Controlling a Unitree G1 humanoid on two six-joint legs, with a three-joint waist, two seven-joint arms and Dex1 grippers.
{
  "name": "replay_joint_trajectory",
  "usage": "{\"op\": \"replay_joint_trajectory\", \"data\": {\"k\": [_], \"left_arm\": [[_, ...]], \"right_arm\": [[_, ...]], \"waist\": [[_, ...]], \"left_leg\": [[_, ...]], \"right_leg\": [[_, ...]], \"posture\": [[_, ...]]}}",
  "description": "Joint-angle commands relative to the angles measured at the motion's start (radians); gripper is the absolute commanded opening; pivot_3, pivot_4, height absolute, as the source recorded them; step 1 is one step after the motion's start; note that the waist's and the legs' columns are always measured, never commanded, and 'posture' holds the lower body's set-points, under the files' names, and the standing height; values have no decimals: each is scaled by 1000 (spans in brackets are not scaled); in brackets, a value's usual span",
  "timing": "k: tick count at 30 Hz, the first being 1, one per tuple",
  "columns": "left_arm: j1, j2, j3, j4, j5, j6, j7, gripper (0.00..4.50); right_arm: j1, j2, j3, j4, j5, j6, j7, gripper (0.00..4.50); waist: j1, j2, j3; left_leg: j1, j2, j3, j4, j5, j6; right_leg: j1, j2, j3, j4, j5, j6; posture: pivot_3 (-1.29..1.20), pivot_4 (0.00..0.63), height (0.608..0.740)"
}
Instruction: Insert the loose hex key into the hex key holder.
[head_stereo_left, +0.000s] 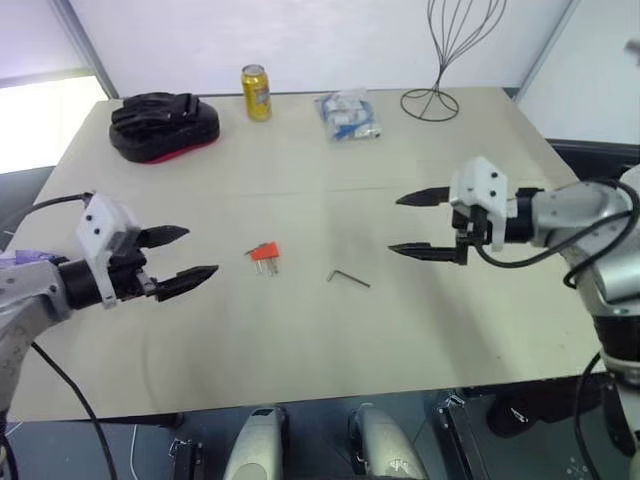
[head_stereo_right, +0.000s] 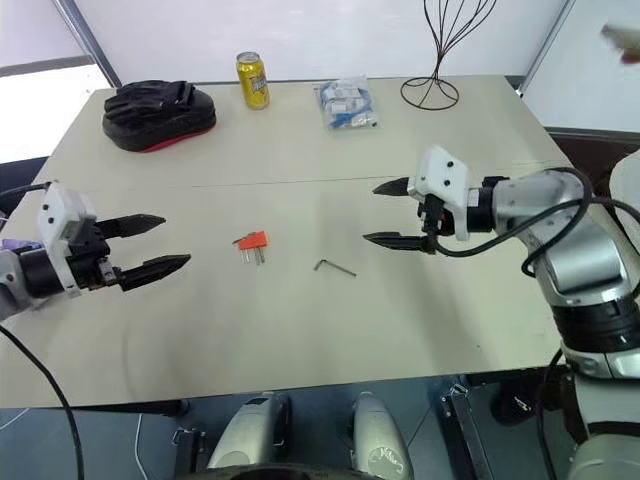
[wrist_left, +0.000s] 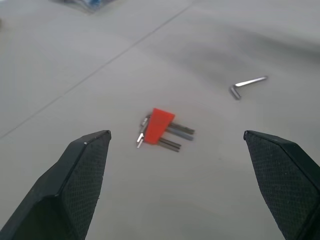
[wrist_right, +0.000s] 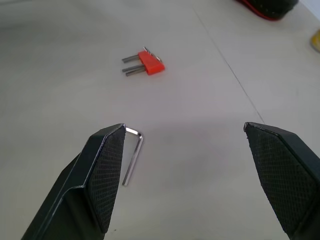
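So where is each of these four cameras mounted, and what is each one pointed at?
Left and right eye views: on the head, looking down over the table; both arms show, left pincer and right pincer open.
Left wrist view: looks between its fingers at the hex key holder.
Right wrist view: looks between its fingers at the loose hex key.
All share holder and key.

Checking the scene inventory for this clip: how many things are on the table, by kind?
Loose hex key: 1
Hex key holder: 1
Yellow can: 1
Black pad with red base: 1
Clear bag of small items: 1
Wire stand: 1
Total: 6
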Motion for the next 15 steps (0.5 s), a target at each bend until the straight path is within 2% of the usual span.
{"op": "replay_joint_trajectory", "data": {"k": [1, 8, 15], "left_arm": [[-15, 16, 27, 8, -20, -7, -28, 4457], [-36, 15, 27, 6, -32, 10, -19, 4457], [8, 19, 62, -15, -43, 28, -16, 4457]], "right_arm": [[-44, 22, 8, 19, -13, -29, 11, 3940], [-64, 68, 28, 60, -50, -63, 9, 3940], [-62, 78, 33, 58, -50, -63, 21, 3940]], "waist": [[0, 0, 0], [3, 0, 0], [1, 0, 0]], "left_leg": [[0, 0, 0, 0, 0, 0], [-1, 0, 0, 0, 0, 0], [-1, 0, 0, 0, 0, 0]], "right_leg": [[0, 0, 0, 0, 0, 0], [0, -1, 0, 0, 0, 0], [-1, -1, 0, 0, 0, 0]], "posture": [[0, 150, 740], [0, 150, 740], [0, 150, 740]]}}
